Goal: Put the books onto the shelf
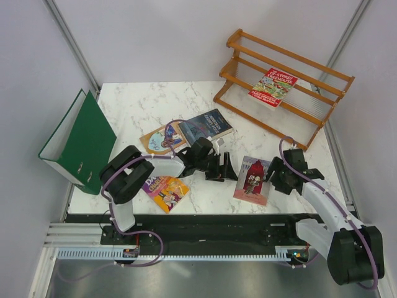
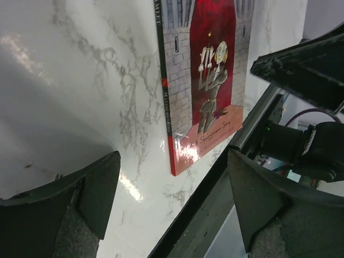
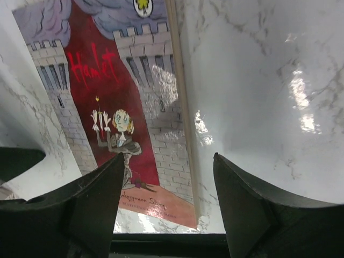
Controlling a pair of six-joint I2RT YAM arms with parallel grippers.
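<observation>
The pink Hamlet book [image 1: 253, 180] lies flat at the near edge of the table [image 1: 142, 112], long axis front-to-back, between two wide-open, empty grippers — the right gripper [image 1: 273, 177] just beside it, nearer than the left gripper [image 1: 226, 169].

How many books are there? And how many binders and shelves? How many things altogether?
Books: 5 (red book, blue book, tan book, purple-and-yellow book, pink book)
Binder: 1
Shelf: 1
Total: 7
</observation>
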